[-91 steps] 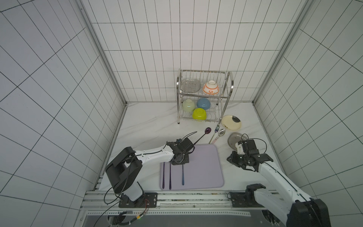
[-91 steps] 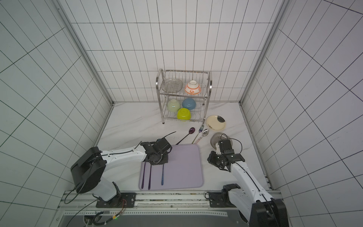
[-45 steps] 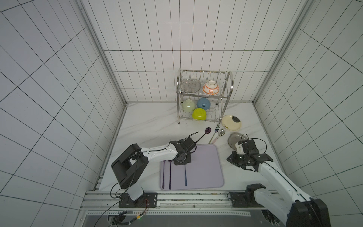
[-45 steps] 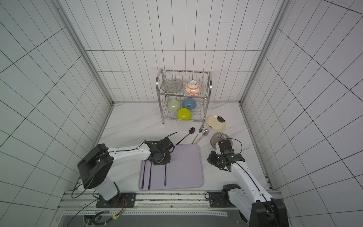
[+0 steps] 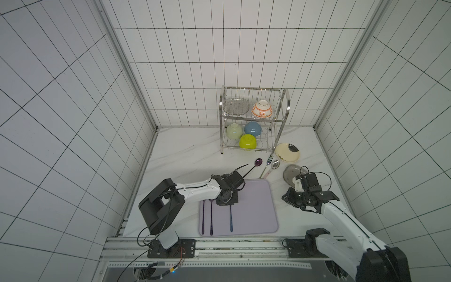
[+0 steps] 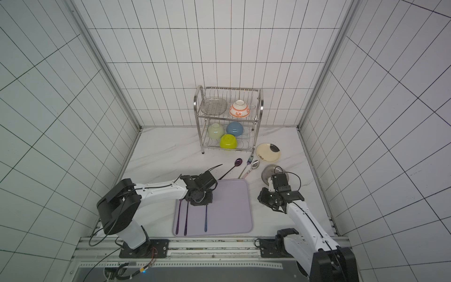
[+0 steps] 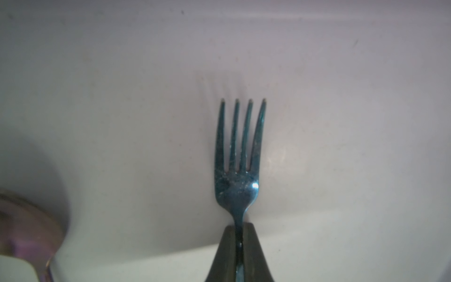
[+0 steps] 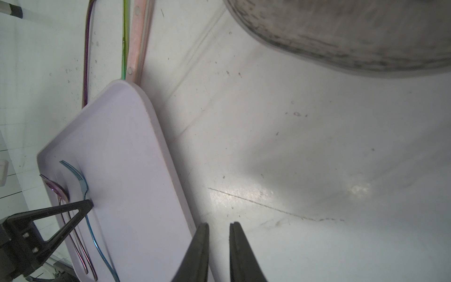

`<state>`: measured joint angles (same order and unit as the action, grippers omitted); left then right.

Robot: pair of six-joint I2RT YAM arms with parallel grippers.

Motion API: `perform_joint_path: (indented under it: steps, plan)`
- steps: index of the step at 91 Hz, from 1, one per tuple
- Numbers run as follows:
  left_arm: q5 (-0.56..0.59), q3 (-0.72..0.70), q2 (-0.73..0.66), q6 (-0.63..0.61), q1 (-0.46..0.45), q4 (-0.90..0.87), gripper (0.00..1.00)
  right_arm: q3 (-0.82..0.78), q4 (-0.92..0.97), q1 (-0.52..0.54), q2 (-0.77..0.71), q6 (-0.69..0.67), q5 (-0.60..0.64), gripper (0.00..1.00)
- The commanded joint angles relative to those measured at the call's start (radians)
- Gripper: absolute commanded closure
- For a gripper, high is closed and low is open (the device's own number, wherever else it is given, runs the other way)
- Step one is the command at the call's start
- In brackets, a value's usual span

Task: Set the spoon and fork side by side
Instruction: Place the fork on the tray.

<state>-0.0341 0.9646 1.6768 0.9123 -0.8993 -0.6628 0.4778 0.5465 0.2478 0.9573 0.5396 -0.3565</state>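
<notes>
- Left claw [image 7: 240, 228]: pressed together on the neck of the fork [image 7: 238, 175], just behind the tines, low over the mat [image 5: 253, 207].
- Fork: lies lengthwise on the mat, tines toward the mat's far edge, handle toward its near edge. The shadow of its tines falls only a little off from them, so it is judged down or nearly down.
- Spoon [image 7: 26, 232]: on the mat, on the side of the fork nearer the mat's left edge. Its handle runs parallel to the fork, near it but not touching.
- Second purple handle [image 5: 203, 219]: between the spoon and the mat's left edge; its head is hidden under the arm.
- Step in hand, judged: letting go. Part the fingers only a little, then rise straight up. The fork is thin and light, so a finger dragging on the neck could swing it out of line.
- Open room: bare mat from the fork to the mat's right edge, so any sideways exit goes that way. Room is tight on the spoon side.
- Edge: the handle end lies inside the mat's near rim, close to it.
- Right claw [image 8: 219, 224]: fingers slightly parted, empty, over bare table just off the mat's right edge.
- Spare cutlery [image 5: 275, 164]: beyond the mat's far right corner, handles reaching toward that corner, well apart from the fork.
</notes>
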Motion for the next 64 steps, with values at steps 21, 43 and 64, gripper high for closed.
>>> perform_joint_path:
  steps: [21,43,64]
  plan:
    - [0.007,0.006,-0.027,-0.029,-0.010,-0.026,0.72,-0.007,0.013,-0.010,-0.005,0.010,0.018,0.77]
    - [0.074,0.112,-0.105,-0.122,0.000,-0.116,0.48,0.019,0.044,-0.010,-0.024,0.019,0.048,0.66]
    - [0.165,0.300,-0.069,-0.443,0.012,-0.128,0.34,0.016,0.034,-0.010,-0.057,0.048,0.061,0.68]
